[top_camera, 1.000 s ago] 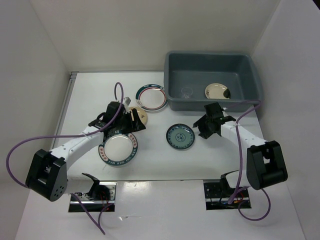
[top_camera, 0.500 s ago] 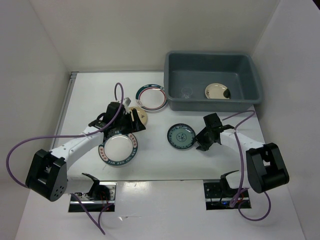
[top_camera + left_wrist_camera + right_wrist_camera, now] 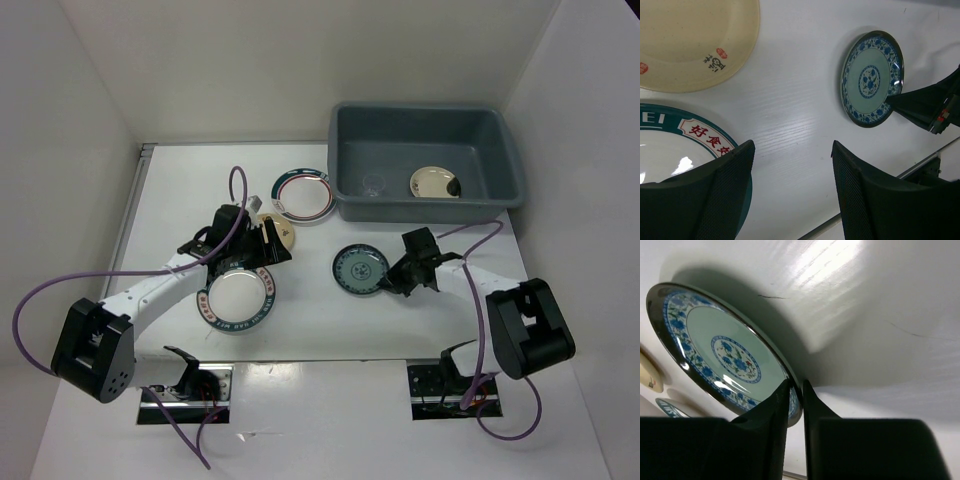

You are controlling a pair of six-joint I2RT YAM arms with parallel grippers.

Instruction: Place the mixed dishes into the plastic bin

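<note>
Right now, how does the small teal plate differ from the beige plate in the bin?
The small teal plate sits on the table outside the plastic bin; the beige plate lies inside it. The small teal plate bears a blue flower pattern; the beige plate is cream with one dark mark. The right gripper clasps the small teal plate's rim; nothing touches the beige plate. Both are round.

Your left gripper (image 3: 792, 150) hangs open over the white table (image 3: 795, 75). Beige plate (image 3: 690, 40) upper left, teal-rimmed plate (image 3: 670, 145) under 1 finger; the right gripper (image 3: 890, 98) touches the small patterned plate (image 3: 871, 78).
</note>
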